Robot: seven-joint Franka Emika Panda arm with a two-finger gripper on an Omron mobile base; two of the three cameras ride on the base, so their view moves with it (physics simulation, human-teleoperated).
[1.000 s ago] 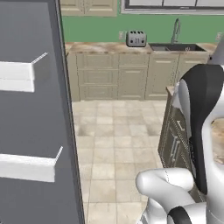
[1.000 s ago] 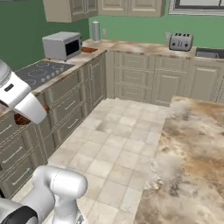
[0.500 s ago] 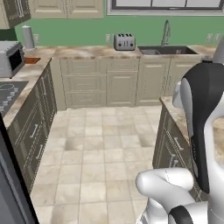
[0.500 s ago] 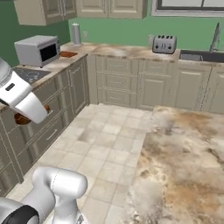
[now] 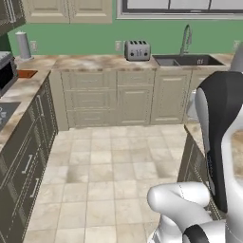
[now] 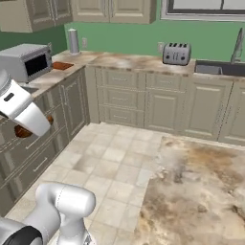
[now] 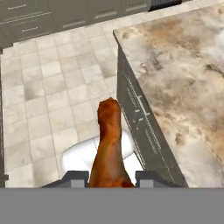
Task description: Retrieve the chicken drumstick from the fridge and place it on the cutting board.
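The reddish-brown chicken drumstick [image 7: 108, 146] stands up between my two dark fingertips [image 7: 74, 177], its narrow end pointing away over the tiled floor. My gripper [image 7: 109, 176] is shut on it. In the right base view the white hand hangs at the left over the lower cabinets, with the drumstick [image 6: 21, 130] as a dark red lump under it. The reddish-brown cutting board [image 6: 62, 66] lies on the left counter just past the microwave, and its corner [image 5: 26, 74] shows in the left base view. The fridge is out of view.
A grey microwave [image 6: 26, 61] sits on the left counter, with a steel canister [image 6: 72, 40] behind the board. Toaster [image 6: 176, 52] and sink [image 5: 182, 60] are on the back counter. A marbled island counter [image 7: 183, 65] fills the right side; tiled floor lies between.
The base has turned, so both base views swung: the fridge door slid out on the left and the back counter moved toward centre. The drumstick stays in the gripper.
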